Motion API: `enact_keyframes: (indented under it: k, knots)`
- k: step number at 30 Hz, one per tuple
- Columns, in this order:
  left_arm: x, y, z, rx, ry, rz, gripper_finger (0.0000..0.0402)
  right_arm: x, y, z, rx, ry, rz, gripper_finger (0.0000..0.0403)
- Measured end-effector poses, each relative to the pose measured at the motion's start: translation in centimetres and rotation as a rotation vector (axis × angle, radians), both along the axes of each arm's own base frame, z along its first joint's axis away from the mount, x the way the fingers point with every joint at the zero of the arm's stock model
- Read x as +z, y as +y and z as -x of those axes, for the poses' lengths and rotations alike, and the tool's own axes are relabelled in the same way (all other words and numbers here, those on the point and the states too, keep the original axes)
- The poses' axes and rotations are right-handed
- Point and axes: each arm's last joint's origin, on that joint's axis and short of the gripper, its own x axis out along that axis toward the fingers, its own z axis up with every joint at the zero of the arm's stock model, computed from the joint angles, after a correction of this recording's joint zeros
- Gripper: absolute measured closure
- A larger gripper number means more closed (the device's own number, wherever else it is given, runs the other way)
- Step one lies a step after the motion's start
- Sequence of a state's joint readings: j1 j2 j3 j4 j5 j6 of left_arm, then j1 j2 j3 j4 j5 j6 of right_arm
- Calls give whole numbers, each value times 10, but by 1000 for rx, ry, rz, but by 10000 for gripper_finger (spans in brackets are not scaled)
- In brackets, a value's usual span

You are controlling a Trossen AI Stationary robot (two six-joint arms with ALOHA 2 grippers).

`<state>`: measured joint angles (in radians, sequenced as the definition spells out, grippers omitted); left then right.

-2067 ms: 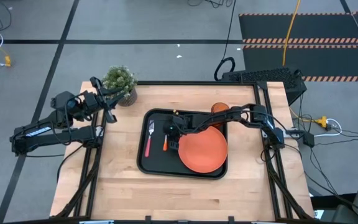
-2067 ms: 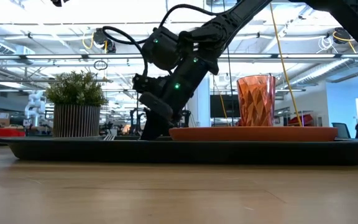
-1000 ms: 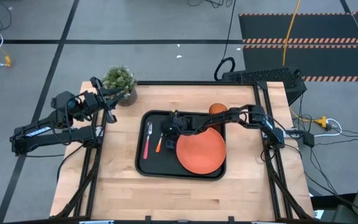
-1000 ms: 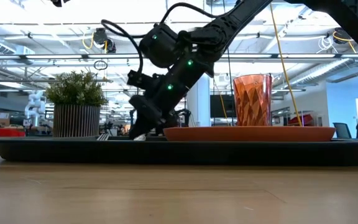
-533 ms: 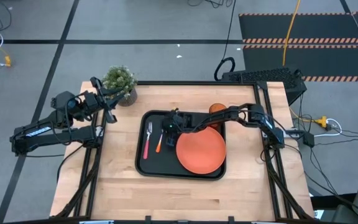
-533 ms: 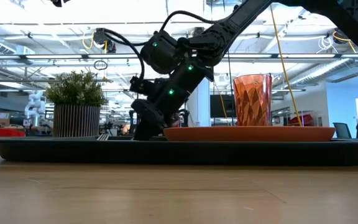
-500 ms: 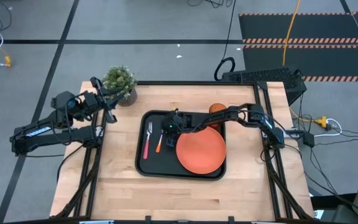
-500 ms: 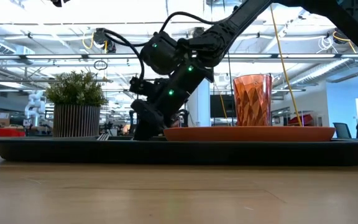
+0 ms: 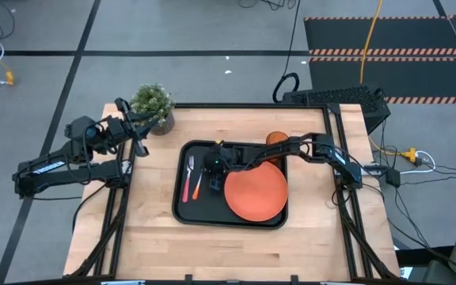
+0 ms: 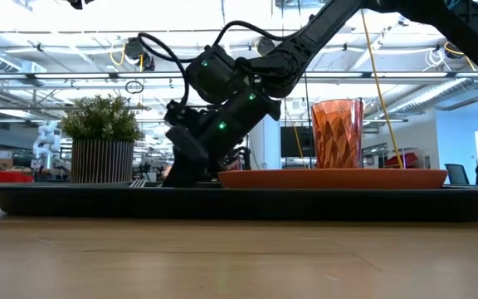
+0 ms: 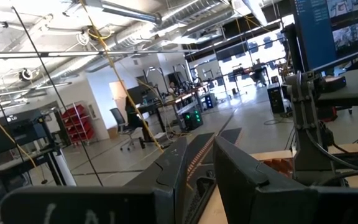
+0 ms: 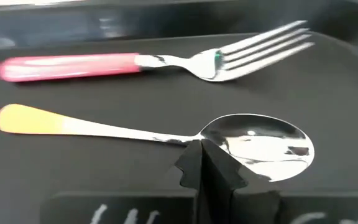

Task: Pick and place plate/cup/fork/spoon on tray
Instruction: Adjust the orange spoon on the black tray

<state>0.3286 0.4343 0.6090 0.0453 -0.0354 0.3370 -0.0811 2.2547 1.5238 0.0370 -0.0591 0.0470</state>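
The spoon (image 12: 166,134) lies flat on the black tray (image 9: 187,209), just beside the fork (image 12: 154,60) and left of the plate (image 9: 256,192). The wrist view shows the right gripper (image 12: 202,163) pinched together above it, seemingly empty; from overhead this gripper is seen at the spoon. The left gripper (image 9: 137,134) waits off the tray.

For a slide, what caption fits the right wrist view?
Fork and spoon lying side by side on the black tray.
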Motion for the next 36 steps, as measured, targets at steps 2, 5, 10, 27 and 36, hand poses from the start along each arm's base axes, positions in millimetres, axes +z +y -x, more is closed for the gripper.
enact_keyframes:
  k: [2,5,10,27,36]
  knots:
    - [0,0,0,0,2,1,321,0,2,0,17,-3,-21,403]
    - [-1,0,0,0,5,2,321,0,5,0,25,0,-20,403]
    - [-1,0,0,0,5,2,321,-1,6,0,42,2,-7,403]
    - [0,0,0,0,-1,-1,321,-1,-8,1,189,1,166,403]
    - [0,0,0,1,-2,-3,321,1,-8,-1,268,-51,170,403]
